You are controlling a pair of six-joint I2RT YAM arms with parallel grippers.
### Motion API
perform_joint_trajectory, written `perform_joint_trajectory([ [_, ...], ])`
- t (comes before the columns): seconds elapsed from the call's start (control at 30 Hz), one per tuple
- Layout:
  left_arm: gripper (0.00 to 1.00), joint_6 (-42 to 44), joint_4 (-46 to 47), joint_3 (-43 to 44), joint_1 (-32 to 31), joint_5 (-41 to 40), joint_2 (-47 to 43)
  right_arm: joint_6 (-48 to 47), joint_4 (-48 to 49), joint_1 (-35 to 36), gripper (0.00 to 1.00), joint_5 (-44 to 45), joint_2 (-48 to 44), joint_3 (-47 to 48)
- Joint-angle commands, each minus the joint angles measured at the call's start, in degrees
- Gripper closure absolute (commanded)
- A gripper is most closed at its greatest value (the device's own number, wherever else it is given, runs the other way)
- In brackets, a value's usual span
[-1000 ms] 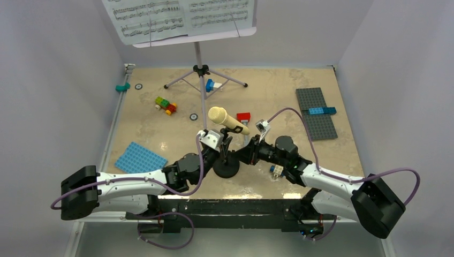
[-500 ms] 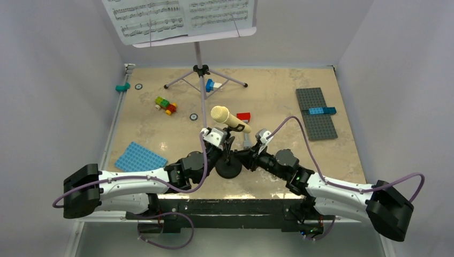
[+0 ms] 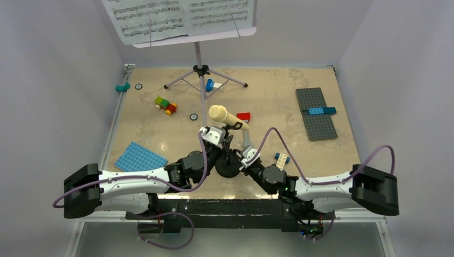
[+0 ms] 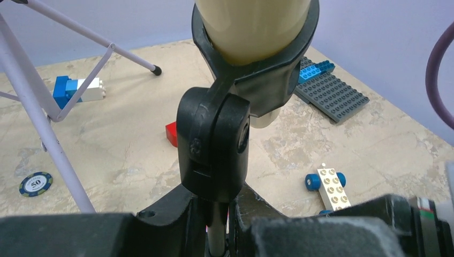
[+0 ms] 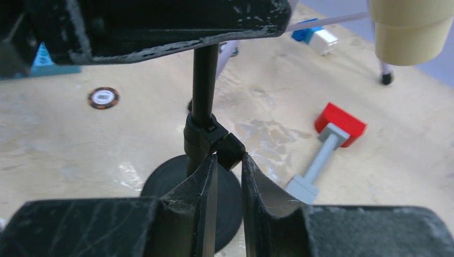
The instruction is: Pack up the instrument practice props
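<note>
Lower centre of my overhead view, the black mic stand [image 3: 227, 169] stands upright holding the microphone [image 3: 224, 116]. My left gripper [image 4: 217, 215] clamps its pole; my right gripper [image 5: 229, 161] pinches its collar knob.

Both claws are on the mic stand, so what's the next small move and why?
Probably twist the right claw to loosen the knob it pinches on the mic stand collar. The left claw grips the pole just under the clip holding the microphone, so it can steady the stand while the pole is freed to collapse.
</note>
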Motion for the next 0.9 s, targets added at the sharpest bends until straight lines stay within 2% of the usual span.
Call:
perform_joint_trajectory([
  [0.0,1.0,-6.9,-3.2,-0.8,-1.7,6.4,1.6,-17.0,9.4,4.4,1.0,17.6,7.3,0.8],
  [0.17,1.0,-6.2,-3.9,-0.3,-1.8,5.9,1.5,-27.2,20.3,8.7,1.0,25.0,14.0,1.6],
  [0.23,1.0,-5.8,-4.0,-0.2,-1.8,5.5,1.5,-25.9,18.8,9.2,1.0,25.8,12.2,1.5],
  [0.3,1.0,-5.2,-4.0,-0.1,-1.8,5.0,1.6,-20.2,10.7,9.3,0.98,25.6,7.6,1.9],
  [0.4,1.0,-4.4,-3.5,0.2,-1.8,4.3,1.9,-4.7,-12.4,9.0,0.64,22.8,-0.5,5.9],
  [0.47,1.0,-4.0,-3.2,0.3,-1.8,4.0,2.3,0.5,-20.3,9.0,0.4,22.2,-4.3,6.9],
  [0.57,1.0,-3.6,-2.6,0.4,-1.8,3.8,2.8,8.2,-28.5,8.9,0.25,19.4,-9.9,7.5],
  [0.7,1.0,-3.3,-2.4,0.6,-1.8,3.8,2.8,20.4,-37.6,5.7,0.23,10.6,-16.5,8.3],
  [0.87,1.0,-2.1,-1.5,0.7,-1.8,4.2,2.5,36.3,-40.1,-5.5,0.24,-9.6,-23.6,6.6],
])
